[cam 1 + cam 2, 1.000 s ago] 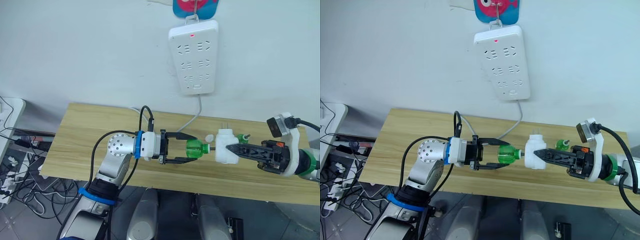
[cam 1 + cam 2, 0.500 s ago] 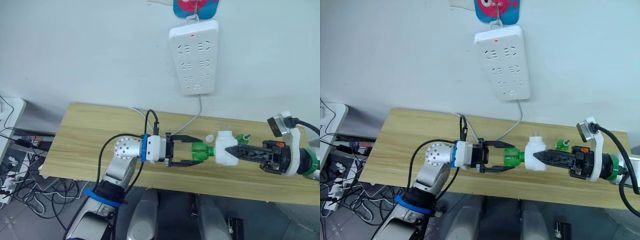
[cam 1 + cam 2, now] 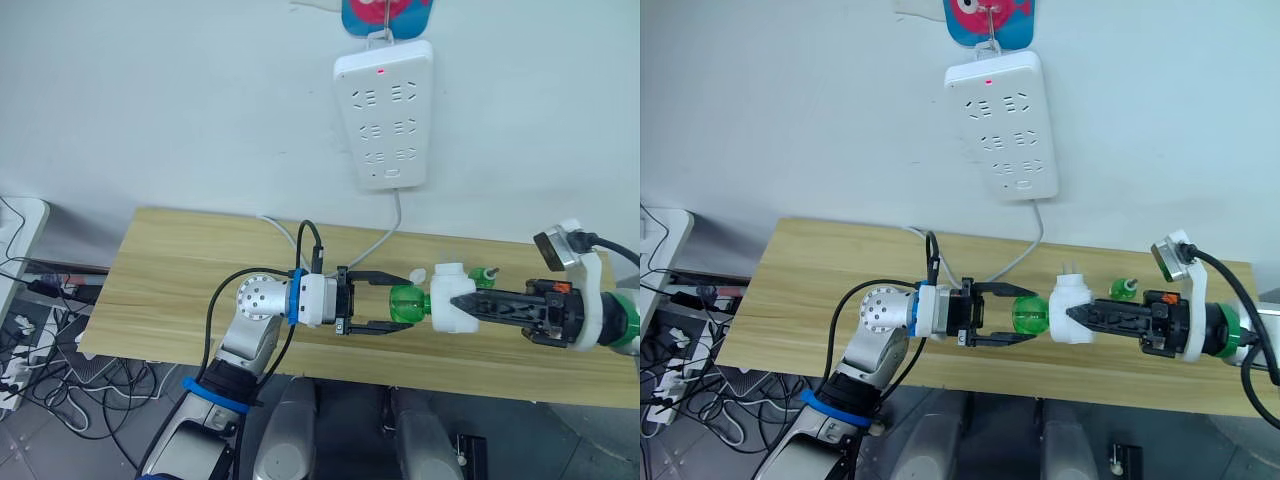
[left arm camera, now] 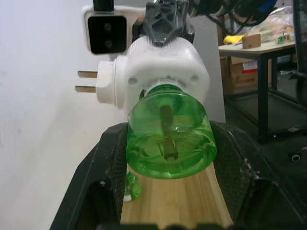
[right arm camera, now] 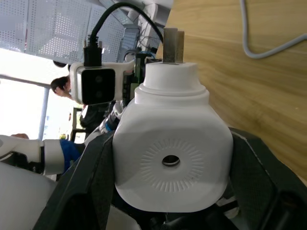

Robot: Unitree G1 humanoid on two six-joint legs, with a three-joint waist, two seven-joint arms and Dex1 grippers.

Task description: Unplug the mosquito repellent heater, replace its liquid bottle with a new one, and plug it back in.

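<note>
My left gripper (image 3: 392,307) is closed on the green liquid bottle (image 3: 407,303), one black finger on each side of its clear green body; the bottle lies horizontal above the near part of the wooden table (image 3: 180,280), at about 6 o'clock in the head views. In the left wrist view the bottle (image 4: 169,137) sits between my fingers (image 4: 106,163) with its base toward the camera and its neck entering the underside of the mosquito repellent heater (image 4: 158,67).

My right gripper (image 3: 463,303) is clamped on the mosquito repellent heater (image 3: 450,301), which is just beside the bottle at its 3 o'clock, touching the bottle's neck. In the right wrist view the heater (image 5: 171,158) fills the space between my two fingers (image 5: 88,187), its round vent hole facing the camera and its two plug prongs pointing toward the table's far side. The heater is unplugged and held off the table.

A second green bottle (image 3: 486,273) stands on the table just behind the heater, at its 1 o'clock. A small white cap (image 3: 418,274) lies at the heater's 11 o'clock.

Farther back, at 12 o'clock, a white power strip (image 3: 386,113) hangs on the wall with a red light lit; its white cable (image 3: 385,240) runs down onto the table.
</note>
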